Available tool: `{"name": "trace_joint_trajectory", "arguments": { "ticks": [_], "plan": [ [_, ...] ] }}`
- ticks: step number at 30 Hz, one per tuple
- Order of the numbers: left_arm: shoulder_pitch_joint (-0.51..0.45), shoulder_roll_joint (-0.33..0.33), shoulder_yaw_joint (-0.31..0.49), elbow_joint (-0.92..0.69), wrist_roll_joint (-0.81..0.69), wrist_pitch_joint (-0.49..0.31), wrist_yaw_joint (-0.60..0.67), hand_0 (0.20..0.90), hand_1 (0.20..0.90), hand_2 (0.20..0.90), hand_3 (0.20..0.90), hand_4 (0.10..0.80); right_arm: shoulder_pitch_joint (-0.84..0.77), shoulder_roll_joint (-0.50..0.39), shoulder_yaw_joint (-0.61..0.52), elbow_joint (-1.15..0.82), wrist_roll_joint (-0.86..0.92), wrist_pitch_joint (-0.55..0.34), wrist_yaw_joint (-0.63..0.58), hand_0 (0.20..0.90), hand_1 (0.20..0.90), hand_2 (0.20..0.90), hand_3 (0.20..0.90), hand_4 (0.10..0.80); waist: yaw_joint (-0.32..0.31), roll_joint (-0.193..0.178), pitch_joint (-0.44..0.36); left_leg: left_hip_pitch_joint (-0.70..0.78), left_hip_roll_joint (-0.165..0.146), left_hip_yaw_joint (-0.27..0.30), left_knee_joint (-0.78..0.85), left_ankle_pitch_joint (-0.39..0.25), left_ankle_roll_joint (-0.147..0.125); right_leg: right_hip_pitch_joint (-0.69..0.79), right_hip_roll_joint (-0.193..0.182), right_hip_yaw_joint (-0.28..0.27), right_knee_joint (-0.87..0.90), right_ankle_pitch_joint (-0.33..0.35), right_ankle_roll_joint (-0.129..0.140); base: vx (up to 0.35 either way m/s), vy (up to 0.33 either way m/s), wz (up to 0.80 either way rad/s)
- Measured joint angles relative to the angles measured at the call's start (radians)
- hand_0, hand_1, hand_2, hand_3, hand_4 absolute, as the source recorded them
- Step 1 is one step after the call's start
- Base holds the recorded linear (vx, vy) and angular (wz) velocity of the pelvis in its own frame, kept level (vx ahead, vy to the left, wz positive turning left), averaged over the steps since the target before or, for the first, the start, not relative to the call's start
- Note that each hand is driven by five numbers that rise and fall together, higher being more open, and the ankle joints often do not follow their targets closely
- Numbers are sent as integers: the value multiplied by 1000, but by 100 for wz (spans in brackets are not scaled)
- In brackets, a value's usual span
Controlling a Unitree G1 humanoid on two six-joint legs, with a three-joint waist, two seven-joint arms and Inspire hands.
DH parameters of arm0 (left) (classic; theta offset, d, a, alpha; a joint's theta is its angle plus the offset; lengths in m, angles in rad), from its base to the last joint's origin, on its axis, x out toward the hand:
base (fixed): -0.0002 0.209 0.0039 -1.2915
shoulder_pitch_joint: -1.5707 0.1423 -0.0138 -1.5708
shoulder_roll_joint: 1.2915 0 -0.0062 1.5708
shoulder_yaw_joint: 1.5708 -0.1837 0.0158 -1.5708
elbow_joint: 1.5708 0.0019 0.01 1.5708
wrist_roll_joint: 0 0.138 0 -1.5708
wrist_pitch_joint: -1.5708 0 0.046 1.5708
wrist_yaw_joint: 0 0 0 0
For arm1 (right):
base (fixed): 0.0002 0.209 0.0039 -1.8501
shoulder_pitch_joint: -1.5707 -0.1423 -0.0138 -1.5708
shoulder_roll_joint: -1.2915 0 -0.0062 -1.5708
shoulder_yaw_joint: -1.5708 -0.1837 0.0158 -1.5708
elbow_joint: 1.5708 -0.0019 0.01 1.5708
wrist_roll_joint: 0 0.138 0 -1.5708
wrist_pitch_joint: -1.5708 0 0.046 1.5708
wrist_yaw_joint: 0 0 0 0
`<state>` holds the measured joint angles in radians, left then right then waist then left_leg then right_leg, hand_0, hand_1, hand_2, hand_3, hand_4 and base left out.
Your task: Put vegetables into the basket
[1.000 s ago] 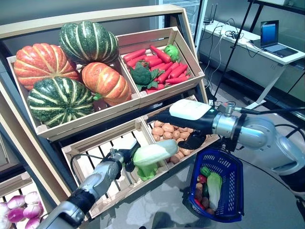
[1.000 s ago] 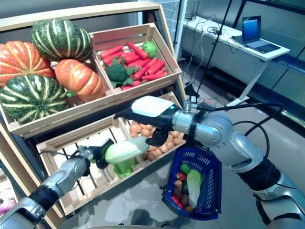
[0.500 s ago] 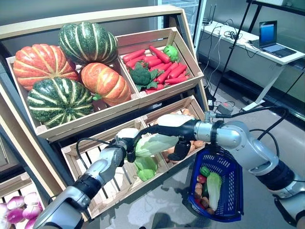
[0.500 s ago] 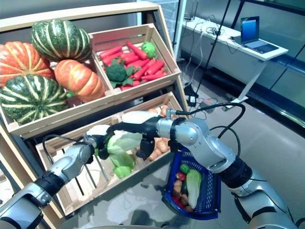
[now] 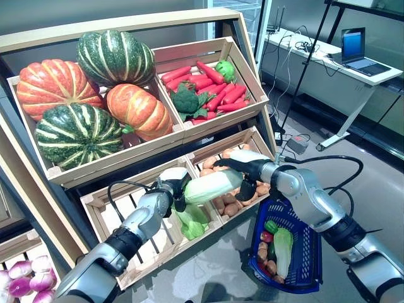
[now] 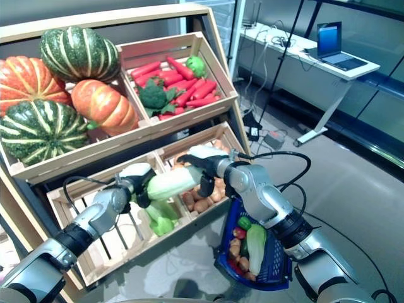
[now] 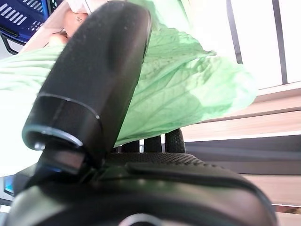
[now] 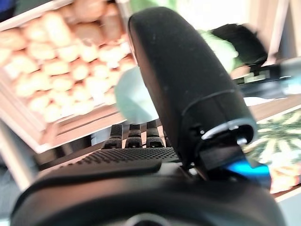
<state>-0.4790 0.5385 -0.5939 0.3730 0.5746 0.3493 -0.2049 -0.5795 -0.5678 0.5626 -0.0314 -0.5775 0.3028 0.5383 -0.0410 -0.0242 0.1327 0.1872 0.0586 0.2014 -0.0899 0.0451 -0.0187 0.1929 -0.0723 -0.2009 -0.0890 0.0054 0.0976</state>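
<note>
Napa cabbage [image 5: 211, 186]: pale green, lying level above the lower crates, leafy end clasped by the left hand [image 5: 172, 189], stalk end at the open right hand [image 5: 247, 173]. Blue basket [image 5: 309, 252]: standing below the crates; holds another cabbage [image 5: 283, 246] and small red and green vegetables. Lower left crate [image 5: 117, 205]: slatted, one green leafy vegetable [image 5: 191, 221]. Lower right crate: potatoes [image 5: 227, 205]. Upper left crate: pumpkins [image 5: 82, 95]. Upper right crate: carrots [image 5: 218, 88], broccoli [image 5: 186, 100].
</note>
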Motion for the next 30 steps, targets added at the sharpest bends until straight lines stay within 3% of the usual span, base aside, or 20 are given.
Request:
{"name": "trace_joint_trajectory", "arguments": {
  "ticks": [30],
  "plan": [
    [-2, -17, 2, -20, -2, 8, -32, 300, 300, 300, 300, 400, -4, 83, 2, 65, -3, 6, 23, 900, 900, 900, 900, 800, 6, 5, 3, 3, 0, -5, 0, 0, 0, 5, 0, -2, 0, 0, -1, 0, 0, 0]
  ]
}}
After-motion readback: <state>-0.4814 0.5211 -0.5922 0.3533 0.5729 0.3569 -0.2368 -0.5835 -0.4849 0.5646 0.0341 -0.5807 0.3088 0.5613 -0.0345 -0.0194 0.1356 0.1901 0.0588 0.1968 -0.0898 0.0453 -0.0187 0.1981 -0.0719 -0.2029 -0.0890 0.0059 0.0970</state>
